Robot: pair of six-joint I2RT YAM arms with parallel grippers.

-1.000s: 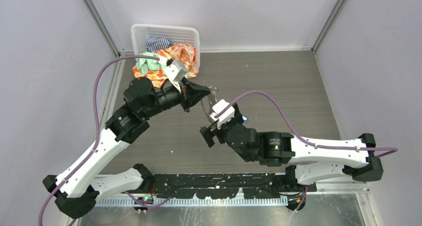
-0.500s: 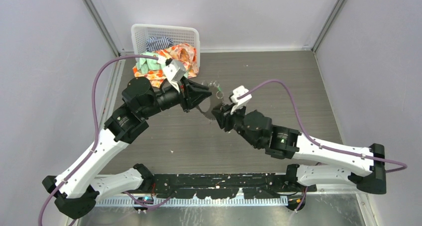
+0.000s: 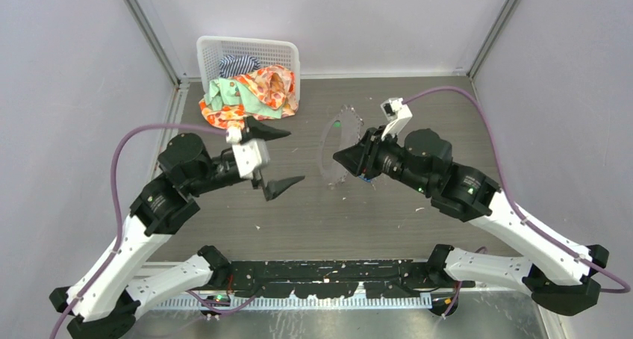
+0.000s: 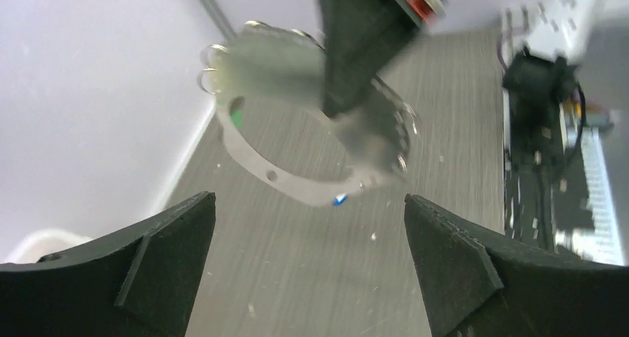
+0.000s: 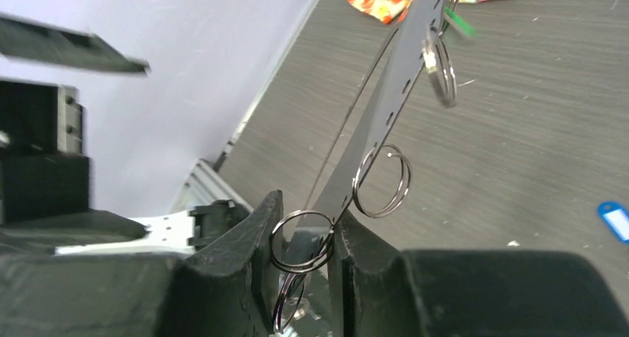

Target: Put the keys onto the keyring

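Our right jaws clamp the one keyring [image 5: 400, 77], held above the middle of the tabletop [image 3: 448, 115]; our left jaws stand wide apart, empty. We count two: one green key [image 5: 460, 23] at the ring's top, one blue key [image 5: 613, 220] lying on the tabletop.

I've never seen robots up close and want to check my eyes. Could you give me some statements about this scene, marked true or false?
1. The right arm's fingers are clamped on the keyring, holding it up off the table. True.
2. The left arm's fingers are closed around a key. False: they stand wide open and hold nothing.
3. The white basket in the far left corner is empty. False: colourful cloths fill it and spill over its front.
4. A blue key lies on the table, apart from the keyring. True.
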